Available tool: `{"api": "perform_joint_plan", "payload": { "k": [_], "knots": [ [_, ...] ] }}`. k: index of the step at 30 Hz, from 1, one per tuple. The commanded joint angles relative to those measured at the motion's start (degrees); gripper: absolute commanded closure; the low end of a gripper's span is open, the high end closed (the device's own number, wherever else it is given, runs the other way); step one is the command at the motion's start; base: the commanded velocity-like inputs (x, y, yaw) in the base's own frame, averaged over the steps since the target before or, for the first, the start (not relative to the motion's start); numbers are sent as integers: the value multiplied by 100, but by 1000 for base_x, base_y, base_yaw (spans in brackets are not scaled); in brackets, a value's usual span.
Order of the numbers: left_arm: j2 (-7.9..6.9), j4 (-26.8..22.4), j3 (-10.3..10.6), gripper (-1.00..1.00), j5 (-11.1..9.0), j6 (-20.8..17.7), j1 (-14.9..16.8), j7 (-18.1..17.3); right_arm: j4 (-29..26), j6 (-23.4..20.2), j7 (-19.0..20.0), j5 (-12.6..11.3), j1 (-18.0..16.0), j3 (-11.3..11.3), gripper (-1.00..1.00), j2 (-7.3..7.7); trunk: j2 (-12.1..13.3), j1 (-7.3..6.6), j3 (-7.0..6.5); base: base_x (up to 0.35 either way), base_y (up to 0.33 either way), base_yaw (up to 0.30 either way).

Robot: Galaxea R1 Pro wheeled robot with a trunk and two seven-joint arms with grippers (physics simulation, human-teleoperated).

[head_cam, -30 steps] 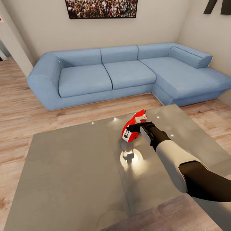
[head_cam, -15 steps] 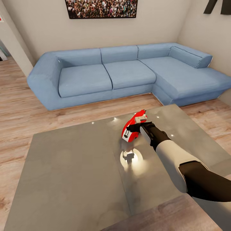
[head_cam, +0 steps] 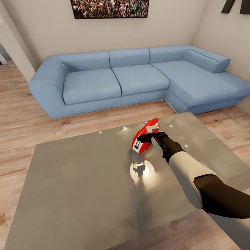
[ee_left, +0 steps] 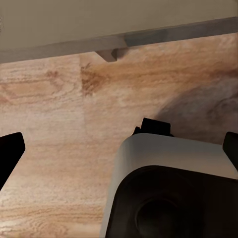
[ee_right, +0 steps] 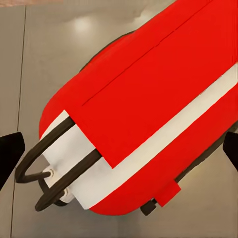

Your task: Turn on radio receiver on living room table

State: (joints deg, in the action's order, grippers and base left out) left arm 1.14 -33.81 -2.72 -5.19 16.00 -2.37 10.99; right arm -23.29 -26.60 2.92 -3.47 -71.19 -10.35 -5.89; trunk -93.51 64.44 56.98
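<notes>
The red radio receiver [head_cam: 140, 134] with its white band sits tilted on the glossy grey table [head_cam: 76, 180], toward the far right part of the top. My right gripper [head_cam: 145, 138] reaches it from the near right, with dark fingers against its side. Up close, the radio receiver [ee_right: 148, 114] lies between the wide-apart tips of the right gripper [ee_right: 121, 151], which is open. A dark wire handle shows at one end of the radio. The left gripper [ee_left: 119, 148] is open over the wood floor [ee_left: 54, 139], holding nothing.
A blue L-shaped sofa [head_cam: 114, 80] stands beyond the table along the back and right walls, with a strip of plank floor [head_cam: 21, 118] between. A crowd photo [head_cam: 109, 8] and a black letter [head_cam: 239, 7] hang on the walls. A lamp glare [head_cam: 139, 171] reflects below the radio.
The whole view has shifted up slightly, so the camera moved. The right arm and the radio hold the same pose.
</notes>
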Motion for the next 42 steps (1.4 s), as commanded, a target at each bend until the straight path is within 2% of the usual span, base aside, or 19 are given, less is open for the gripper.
{"api": "perform_joint_plan", "payload": {
  "k": [1, 3, 4, 42],
  "knots": [
    [0, -1, 0, -100, 0, 0, 0, 0, 0, 9, -1, 5, 0, -1, -100, 0, 0, 0, 0, 0, 0, 0],
    [0, 2, 0, -100, 0, 0, 0, 0, 0, 16, -1, 5, 0, -2, -100, 0, 0, 0, 0, 0, 0, 0],
    [0, 0, 0, -100, 0, 0, 0, 0, 0, 19, -1, 5, 0, -2, 100, 0, 0, 0, 0, 0, 0, 0],
    [-61, 6, -9, -100, 26, -18, 0, 0, 8, -12, -10, 3, 0, 1, 100, 0, 0, 0, 0, 0, 0, 0]
  ]
}}
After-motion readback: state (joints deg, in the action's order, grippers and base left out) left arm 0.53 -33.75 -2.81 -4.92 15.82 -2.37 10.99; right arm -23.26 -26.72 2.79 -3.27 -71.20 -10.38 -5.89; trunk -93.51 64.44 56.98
